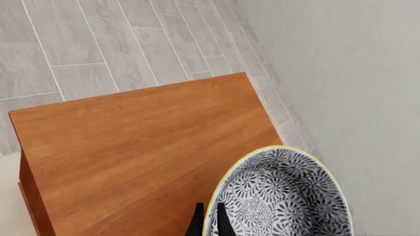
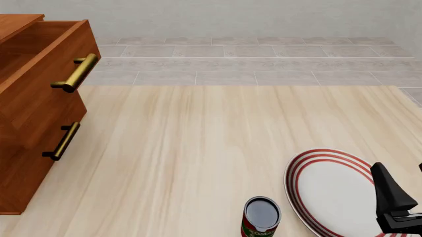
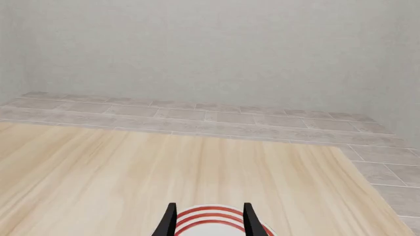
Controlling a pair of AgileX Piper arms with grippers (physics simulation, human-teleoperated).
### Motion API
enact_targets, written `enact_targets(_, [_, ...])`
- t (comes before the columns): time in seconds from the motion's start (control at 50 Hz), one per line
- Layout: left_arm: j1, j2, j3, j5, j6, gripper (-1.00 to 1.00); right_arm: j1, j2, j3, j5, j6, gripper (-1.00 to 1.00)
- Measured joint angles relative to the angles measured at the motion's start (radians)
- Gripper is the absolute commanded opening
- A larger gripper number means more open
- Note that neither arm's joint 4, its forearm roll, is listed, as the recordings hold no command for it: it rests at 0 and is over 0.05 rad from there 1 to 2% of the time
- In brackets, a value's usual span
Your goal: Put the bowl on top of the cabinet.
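Observation:
In the left wrist view the bowl [image 1: 282, 196], white with a dense dark floral pattern and a pale rim, sits over one corner of the cabinet [image 1: 131, 142] top. My left gripper [image 1: 209, 207] is shut on the bowl's rim, one finger inside and one outside. I cannot tell whether the bowl touches the wood. The front view shows the cabinet [image 2: 39, 123] at the far left with its upper drawer pulled out; the bowl and left gripper are out of that view. My right gripper [image 2: 403, 181] [image 3: 210, 210] is open low over the plate.
A red-ringed white plate [image 2: 329, 192] [image 3: 211, 216] lies at the table's front right. A dark-topped can [image 2: 262, 217] stands just left of it. Brass bar handles [image 2: 78, 73] stick out from the cabinet drawers. Tiled floor and a pale wall lie beyond the table.

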Motion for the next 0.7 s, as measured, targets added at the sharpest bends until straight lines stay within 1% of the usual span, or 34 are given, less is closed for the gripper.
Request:
enact_targets(0.04, [-0.001,0.000,-0.001,0.001,0.002,-1.00,0.000,0.000,0.000,0.000,0.000,1.00])
enact_targets(0.06, [-0.001,0.001,-0.002,0.001,0.002,1.00,0.000,0.000,0.000,0.000,0.000,1.00])
enact_targets(0.7, [0.005,-0.020,-0.016,0.013,0.021,1.00,0.001,0.000,0.000,-0.001,0.000,1.00])
